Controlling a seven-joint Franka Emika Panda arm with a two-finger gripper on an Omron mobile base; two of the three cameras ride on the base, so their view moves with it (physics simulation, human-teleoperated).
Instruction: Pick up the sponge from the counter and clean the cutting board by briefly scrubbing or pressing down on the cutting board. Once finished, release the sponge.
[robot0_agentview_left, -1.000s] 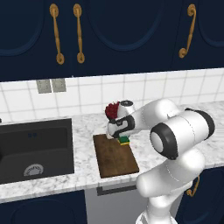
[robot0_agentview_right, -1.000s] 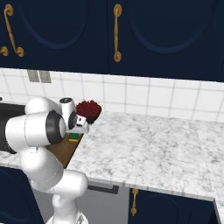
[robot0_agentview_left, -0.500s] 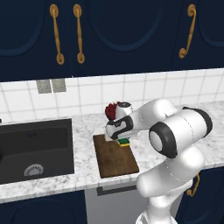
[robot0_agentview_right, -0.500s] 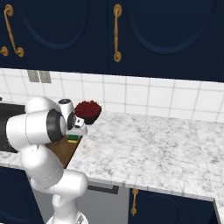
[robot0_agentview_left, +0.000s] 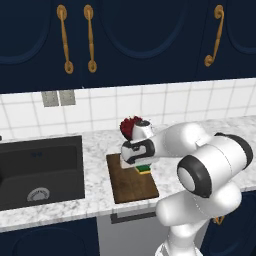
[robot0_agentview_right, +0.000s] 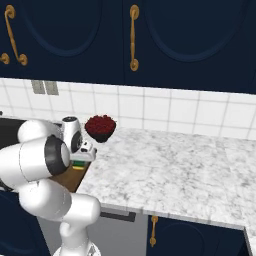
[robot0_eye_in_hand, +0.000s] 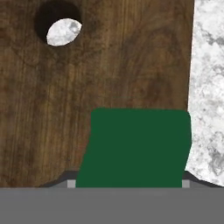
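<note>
Hand view first: I'm looking straight down the pincer (robot0_eye_in_hand: 129, 183) and the sponge (robot0_eye_in_hand: 135, 146) sits right between its tips, green top toward the camera, with a dark fingertip (robot0_eye_in_hand: 70, 180) tight against each side of it. So the pincer is closed on the sponge, holding it. Beyond the tips lies the dark brown cutting board (robot0_eye_in_hand: 87, 96), grain running away from the hand, with its small hole (robot0_eye_in_hand: 62, 31) farther out and off to one side, marble showing through it. The sponge hangs over the board's long edge side: just past one tip I see the white veined counter (robot0_eye_in_hand: 208, 87), and the sponge's corner reaches about to that edge.

Over to the left base view: the pincer (robot0_agentview_left: 142, 166) is down low over the cutting board (robot0_agentview_left: 131, 181), and the sponge (robot0_agentview_left: 144, 170) shows beneath it as a green and yellow block on the board's far right part. Whether it is pressed onto the wood or just above it, I can't tell. Behind the pincer stands a bowl of red stuff (robot0_agentview_left: 131, 126), and well off to its other side is the dark sink (robot0_agentview_left: 37, 167).

Right base view: the sponge (robot0_agentview_right: 79, 165) peeks out under the hand, the bowl (robot0_agentview_right: 100, 127) just beyond it on the counter (robot0_agentview_right: 170, 160).
</note>
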